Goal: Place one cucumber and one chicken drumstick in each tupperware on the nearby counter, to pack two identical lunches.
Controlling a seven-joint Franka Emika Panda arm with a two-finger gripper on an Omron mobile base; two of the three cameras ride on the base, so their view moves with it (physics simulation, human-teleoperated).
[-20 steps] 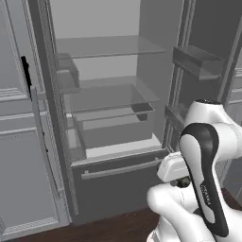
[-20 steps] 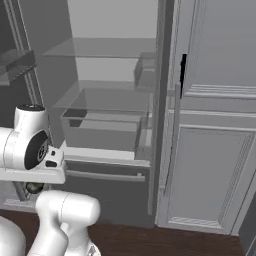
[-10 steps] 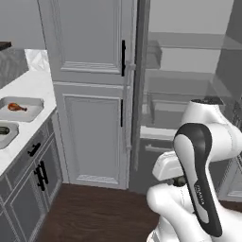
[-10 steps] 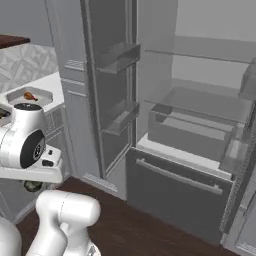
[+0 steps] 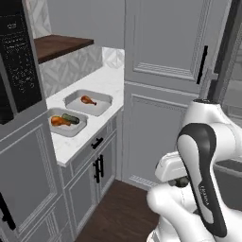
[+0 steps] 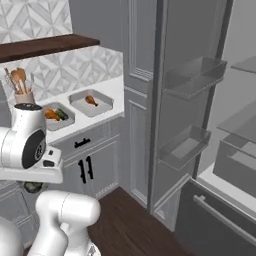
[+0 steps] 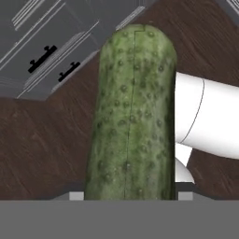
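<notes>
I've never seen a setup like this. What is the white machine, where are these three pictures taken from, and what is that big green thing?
The white machine is a robot arm on a wheeled base in a simulated kitchen. Two pictures come from cameras on the base, behind the arm to its left and right. The third looks along its hand, so the cucumber held in the gripper looms large over the dark wood floor. On the white counter sit two tupperware trays: the nearer tray holds a drumstick and a cucumber, the farther tray just a drumstick.
</notes>
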